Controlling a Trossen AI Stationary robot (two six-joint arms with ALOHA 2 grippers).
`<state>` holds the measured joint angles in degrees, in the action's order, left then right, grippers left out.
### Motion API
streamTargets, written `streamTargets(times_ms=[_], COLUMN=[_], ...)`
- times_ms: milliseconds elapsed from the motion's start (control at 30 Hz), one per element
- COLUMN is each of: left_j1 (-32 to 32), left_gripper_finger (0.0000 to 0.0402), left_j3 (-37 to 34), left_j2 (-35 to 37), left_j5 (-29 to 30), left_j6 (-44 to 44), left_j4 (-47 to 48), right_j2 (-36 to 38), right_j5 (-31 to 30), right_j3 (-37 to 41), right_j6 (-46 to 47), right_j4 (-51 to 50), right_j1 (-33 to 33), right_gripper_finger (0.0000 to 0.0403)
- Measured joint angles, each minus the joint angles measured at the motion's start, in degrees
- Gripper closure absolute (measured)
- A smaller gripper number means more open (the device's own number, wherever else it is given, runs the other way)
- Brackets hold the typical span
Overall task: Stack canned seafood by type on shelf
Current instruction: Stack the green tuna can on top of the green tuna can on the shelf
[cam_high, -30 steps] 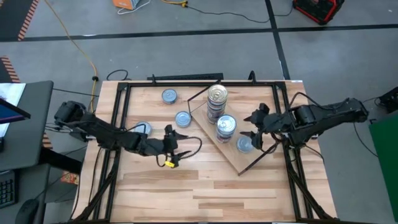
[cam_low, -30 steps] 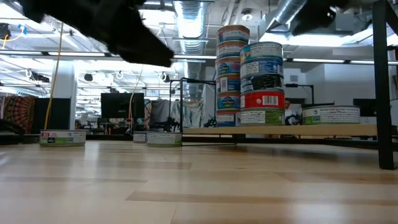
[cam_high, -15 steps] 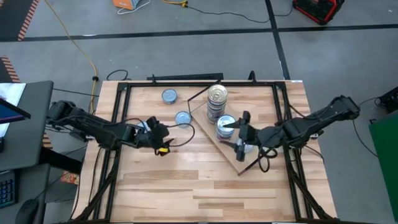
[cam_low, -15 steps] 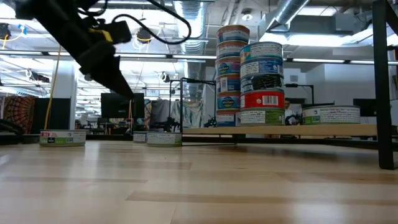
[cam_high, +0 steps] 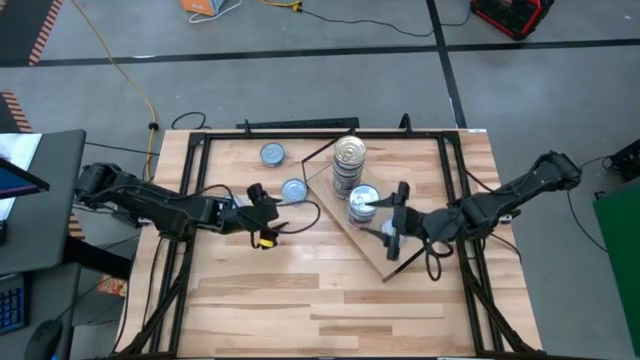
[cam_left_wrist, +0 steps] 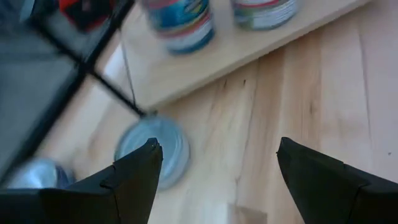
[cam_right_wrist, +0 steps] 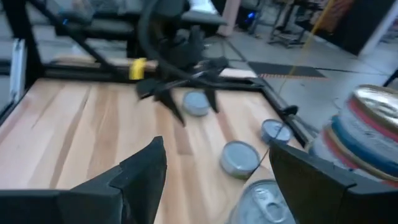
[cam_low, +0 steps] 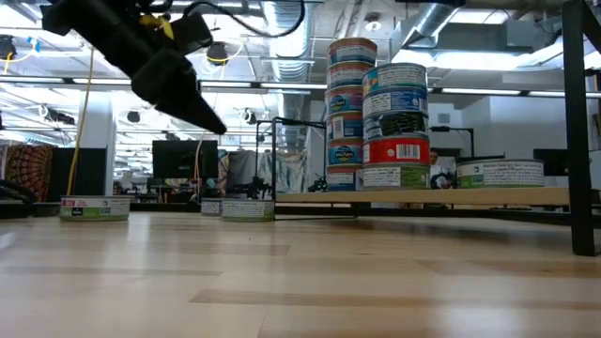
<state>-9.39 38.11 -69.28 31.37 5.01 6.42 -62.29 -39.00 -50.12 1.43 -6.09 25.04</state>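
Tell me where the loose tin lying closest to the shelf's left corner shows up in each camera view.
High view: the loose tin lies left of centre, just off the shelf corner.
Low view: probably the low tin left of the stacks.
Left wrist view: lower left, between the fingers.
Right wrist view: lower centre, nearest of three.
Shared landmark: the left gripper, with its yellow tag, hovers beside it.

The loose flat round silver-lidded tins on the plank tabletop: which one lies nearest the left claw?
The flat silver-lidded tin just off the light-wood shelf's corner; it lies right beside the open left claw. Another silver-lidded tin lies farther back, and a third under the left arm.
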Motion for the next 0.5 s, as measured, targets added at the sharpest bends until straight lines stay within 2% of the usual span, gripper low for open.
streamTargets(times_ms=[133, 267, 400, 500], left_j1=[0.6, 2.4, 5.5, 8.2], left_gripper_finger=[0.0097, 0.0097, 0.0097, 0.0097], left_j3=[0.0, -0.6, -6.6, -12.0], left_j2=[-0.7, -1.3, -1.2, -1.2], left_j5=[0.0, -0.2, -4.1, -4.5], left_j6=[-10.6, -17.4, -22.8, -27.0], left_j4=[-0.6, -1.3, -11.8, -21.1], right_j2=[1.5, 1.2, 1.0, 0.0], right_j5=[-0.2, -0.2, -0.1, 0.0], right_j3=[1.6, 1.8, 1.8, 1.8], right_j6=[-2.0, -4.7, -4.5, -4.6], right_j4=[4.6, 7.6, 9.6, 11.8], right_j1=[-3.1, -6.2, -8.6, -10.2], right_gripper_finger=[0.0093, 0.0093, 0.0093, 0.0093])
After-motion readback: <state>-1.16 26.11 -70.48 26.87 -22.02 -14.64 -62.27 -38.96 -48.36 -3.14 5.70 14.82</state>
